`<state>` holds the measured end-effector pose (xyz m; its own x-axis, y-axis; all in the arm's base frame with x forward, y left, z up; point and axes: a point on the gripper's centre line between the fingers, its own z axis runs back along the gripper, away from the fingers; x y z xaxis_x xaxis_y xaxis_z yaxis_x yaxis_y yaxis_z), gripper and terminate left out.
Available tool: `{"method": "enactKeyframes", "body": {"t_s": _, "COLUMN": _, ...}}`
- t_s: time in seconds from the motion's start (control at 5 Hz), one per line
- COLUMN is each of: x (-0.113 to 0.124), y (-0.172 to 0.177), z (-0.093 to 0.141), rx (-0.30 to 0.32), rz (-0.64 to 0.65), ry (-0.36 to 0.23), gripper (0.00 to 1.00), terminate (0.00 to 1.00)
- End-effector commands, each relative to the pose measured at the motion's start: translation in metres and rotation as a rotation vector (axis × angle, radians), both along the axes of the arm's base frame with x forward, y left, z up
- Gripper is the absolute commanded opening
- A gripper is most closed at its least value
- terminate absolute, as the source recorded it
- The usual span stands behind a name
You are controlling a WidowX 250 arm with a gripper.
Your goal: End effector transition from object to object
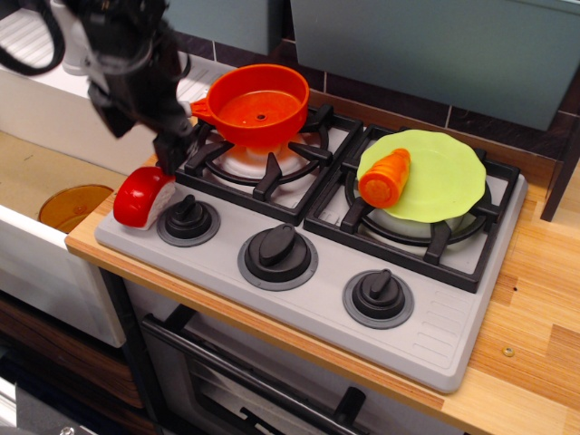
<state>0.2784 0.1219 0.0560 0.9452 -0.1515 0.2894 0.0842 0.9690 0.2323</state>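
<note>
— observation.image: where's the end effector (145,127)?
— at the stove's (299,299) left edge, just above the red sushi piece (142,196), beside the orange pan (258,105).
— jaws?
— spread, holding nothing.

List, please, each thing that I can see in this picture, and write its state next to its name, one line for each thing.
gripper: above the red and white toy, fingers spread, holding nothing
orange pan: upright on the left burner, empty
red and white toy: lying at the stove's left corner
carrot: lying on the green plate
green plate: resting on the right burner
three knobs: position unreadable
</note>
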Motion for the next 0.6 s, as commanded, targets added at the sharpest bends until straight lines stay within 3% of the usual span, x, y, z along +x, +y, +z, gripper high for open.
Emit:
{"method": "enactKeyframes", "body": {"t_s": 0.0, "x": -0.001, "y": 0.001, "z": -0.019, "rx": -0.007, "rz": 0.016, "ry": -0.036, "gripper": 1.0, "terminate": 0.0}}
{"method": "enactKeyframes", "body": {"t_s": 0.2, "x": -0.001, "y": -0.007, "z": -0.03, "rx": -0.026, "rz": 0.036, "ry": 0.003, "gripper": 1.0, "terminate": 0.0}}
{"method": "enactKeyframes", "body": {"t_s": 0.4, "x": -0.001, "y": -0.007, "z": -0.03, "rx": -0.026, "rz": 0.036, "ry": 0.003, "gripper": 1.0, "terminate": 1.0}}
